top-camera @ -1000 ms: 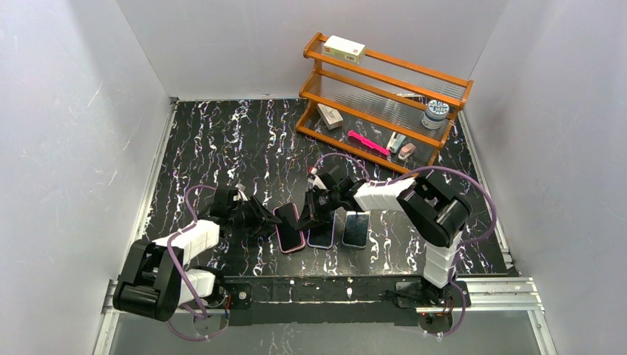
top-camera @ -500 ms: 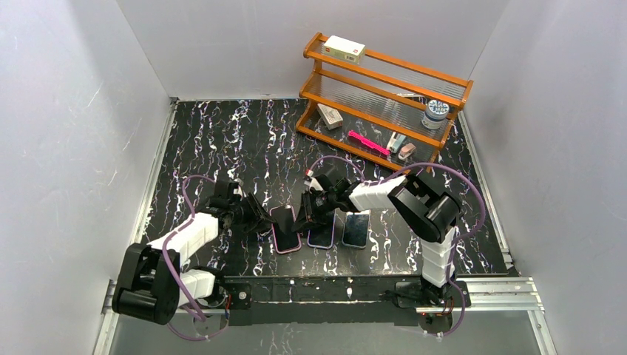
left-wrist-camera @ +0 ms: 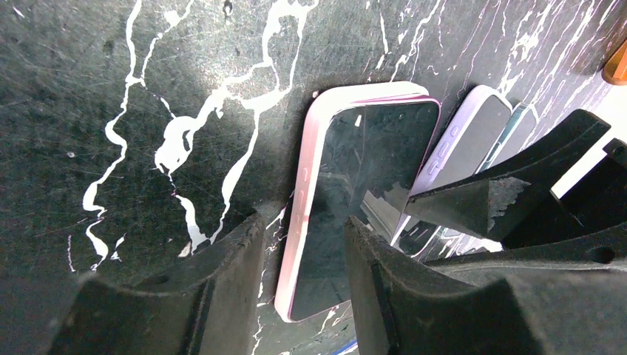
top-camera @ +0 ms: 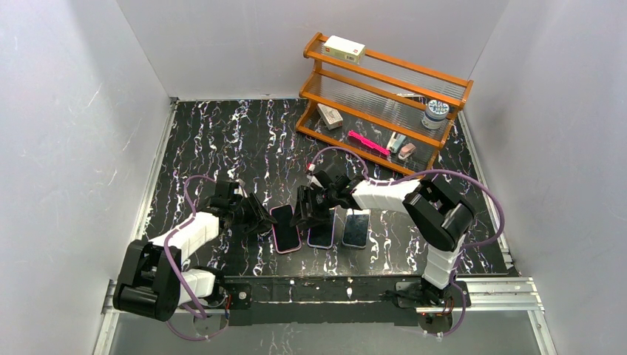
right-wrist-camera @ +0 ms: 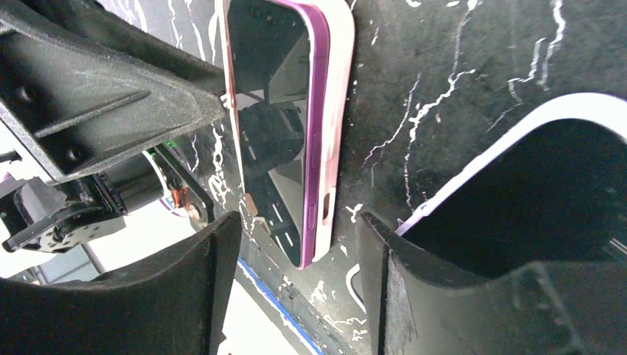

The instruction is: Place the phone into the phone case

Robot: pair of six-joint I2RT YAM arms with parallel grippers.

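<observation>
The left claw (left-wrist-camera: 303, 222) has its jaws apart and grips nothing: one finger is down by the tabletop (left-wrist-camera: 111, 89) just beside the pink case (left-wrist-camera: 305, 185), the other sits over the near part of the screen, and the case's long edge runs between them. The right claw (right-wrist-camera: 297, 222) also has its jaws wide apart, straddling one end of the same case without closing on it; in the top view it reaches in from the opposite side. The phone (left-wrist-camera: 373, 163) lies screen up only partly in the pink case, its purple side still standing up out of the pale wall on the right, on the tabletop between the two claws. Just beside it lies a lilac-edged phone (top-camera: 322, 235), then a third phone (top-camera: 356, 229), the three in a row near the arm bases. A wooden rack (top-camera: 384, 100) with small items on its shelves stands well apart at the far right corner
</observation>
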